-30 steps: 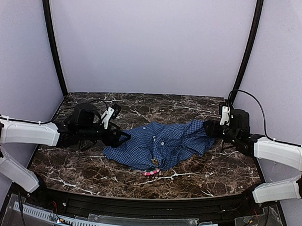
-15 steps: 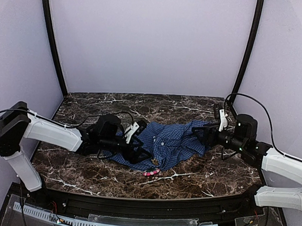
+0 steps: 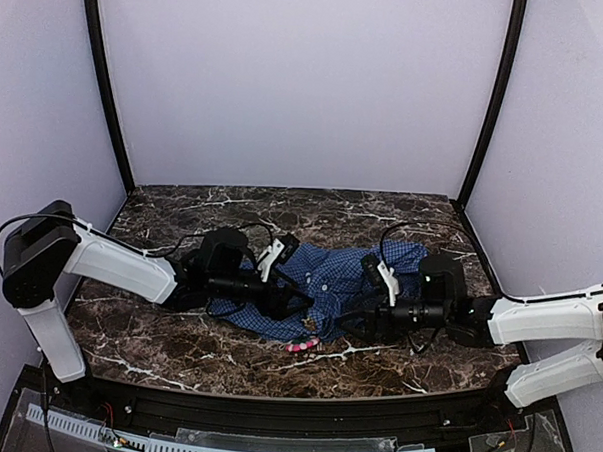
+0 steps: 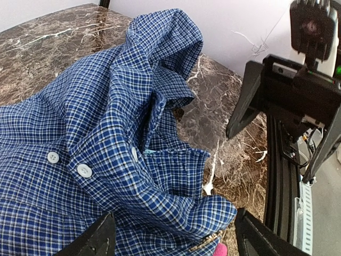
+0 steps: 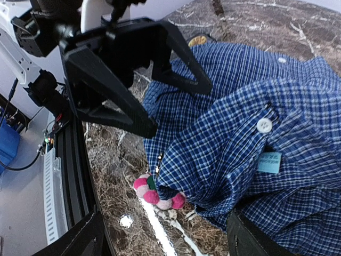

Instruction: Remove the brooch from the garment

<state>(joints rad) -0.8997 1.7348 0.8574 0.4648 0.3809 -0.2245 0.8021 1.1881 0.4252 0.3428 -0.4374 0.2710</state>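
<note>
**Top view:** The shirt lies crumpled mid-surface. The pink beaded brooch sits at its near hem. The left claw and right claw flank the hem, both spread wide and holding nothing.

**Left wrist view:** The cloth is thin, limp and heaped in folds. It will probably drag along with any pull.

**Right wrist view:** The brooch looks small and light, and its rounded beads may slip. Recommended: pinch the beads and pin the cloth just beside them.
</note>
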